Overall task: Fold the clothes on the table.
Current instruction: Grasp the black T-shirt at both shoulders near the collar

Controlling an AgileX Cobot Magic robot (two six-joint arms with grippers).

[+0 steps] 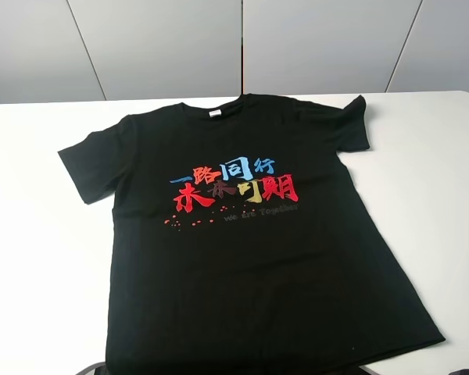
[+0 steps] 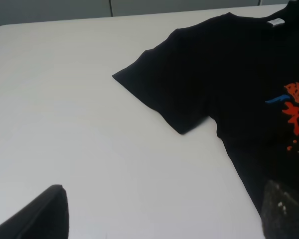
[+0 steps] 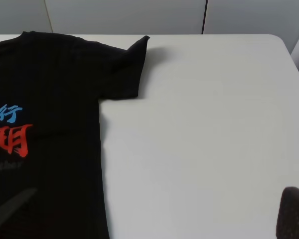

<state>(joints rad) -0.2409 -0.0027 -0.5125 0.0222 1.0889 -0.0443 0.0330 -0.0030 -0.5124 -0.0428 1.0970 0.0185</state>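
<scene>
You see the T-shirt (image 1: 242, 273) lying flat on the table (image 1: 31, 234), chest up, collar (image 1: 242, 100) toward the far edge and hem (image 1: 410, 346) toward the near edge. Its neck label (image 1: 215, 113) sits at the collar, the printed characters (image 1: 233, 186) across the chest in front of it. One sleeve (image 1: 94, 160) spreads to the left, the other sleeve (image 1: 352, 121) to the right, with tabletop reaching out beyond each and wall panels (image 1: 164, 47) behind the table

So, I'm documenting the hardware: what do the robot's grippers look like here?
Only fingertips show. The left gripper has two black, blunt fingers, one rough and flecked with pale specks. The right gripper has similar dark, matte fingers. No cables or markings show.
</scene>
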